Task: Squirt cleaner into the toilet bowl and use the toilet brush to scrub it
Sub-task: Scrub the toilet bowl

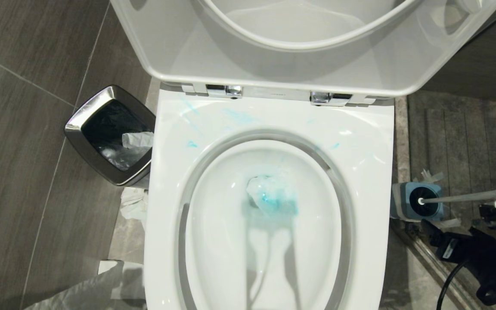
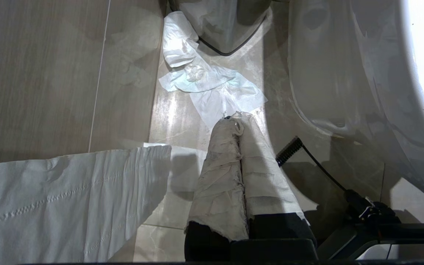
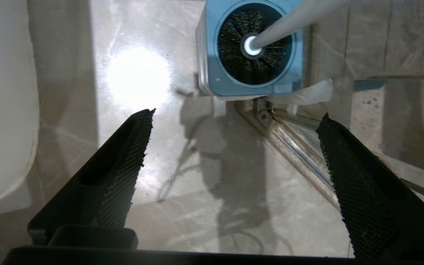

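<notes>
The long slim white-grey toilet brush (image 1: 467, 198) stands in its square blue holder (image 3: 248, 48) at three o'clock of the glossy white toilet bowl (image 1: 269, 125), where turquoise cleaner (image 1: 274, 202) pools. The right gripper (image 3: 234, 162), jaws spread and empty, hovers near; the left gripper (image 2: 234, 125), jaws closed, hangs over the floor.

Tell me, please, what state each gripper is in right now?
Left gripper: shut, holding nothing, down by the floor.
Right gripper: open, empty, near the toilet brush.

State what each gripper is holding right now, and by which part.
Nothing is held. The right gripper hangs open over the floor, short of the toilet brush, which stands in its holder. The left gripper, wrapped in paper, is shut on nothing.
</notes>
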Tool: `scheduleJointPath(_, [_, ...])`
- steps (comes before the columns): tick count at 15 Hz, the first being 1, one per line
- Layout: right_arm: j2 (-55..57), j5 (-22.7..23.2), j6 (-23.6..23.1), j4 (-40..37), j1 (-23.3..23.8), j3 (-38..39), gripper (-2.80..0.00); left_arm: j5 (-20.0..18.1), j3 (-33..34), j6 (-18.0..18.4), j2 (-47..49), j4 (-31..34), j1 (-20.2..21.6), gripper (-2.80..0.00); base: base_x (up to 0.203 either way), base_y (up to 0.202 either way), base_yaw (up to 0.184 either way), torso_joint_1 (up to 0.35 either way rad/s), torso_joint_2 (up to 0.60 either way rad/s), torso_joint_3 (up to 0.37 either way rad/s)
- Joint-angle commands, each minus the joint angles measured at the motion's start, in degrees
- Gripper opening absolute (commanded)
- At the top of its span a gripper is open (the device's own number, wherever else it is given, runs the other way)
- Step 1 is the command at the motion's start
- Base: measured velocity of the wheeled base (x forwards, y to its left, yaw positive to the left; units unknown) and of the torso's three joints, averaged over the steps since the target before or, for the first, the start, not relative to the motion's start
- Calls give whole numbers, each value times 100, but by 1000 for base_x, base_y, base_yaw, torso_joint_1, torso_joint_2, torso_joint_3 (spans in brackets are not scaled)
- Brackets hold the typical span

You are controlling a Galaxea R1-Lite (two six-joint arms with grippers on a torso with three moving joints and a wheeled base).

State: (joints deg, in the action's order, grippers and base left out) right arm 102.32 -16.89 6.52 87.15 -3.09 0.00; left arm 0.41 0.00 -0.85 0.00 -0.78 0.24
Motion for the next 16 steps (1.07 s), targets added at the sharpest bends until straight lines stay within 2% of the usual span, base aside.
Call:
scheduleJointPath(1, [-39, -16, -2, 51, 53, -19, 0, 2, 44, -3, 0, -1, 2, -280, 0, 0, 0, 0, 0, 0])
scheduleJointPath(4, [-115, -7, -156, 51, 386, -262, 0, 2, 44, -3, 0, -1, 2, -280, 0, 0, 0, 0, 0, 0])
scheduleJointPath(10, [-213, 68, -265, 51, 533, -523, 0, 2, 44, -3, 0, -1, 2, -280, 0, 0, 0, 0, 0, 0])
scheduleJointPath(16, [-288, 1450, -698, 51, 1264, -635, 0, 2, 44, -3, 0, -1, 2, -280, 0, 0, 0, 0, 0, 0])
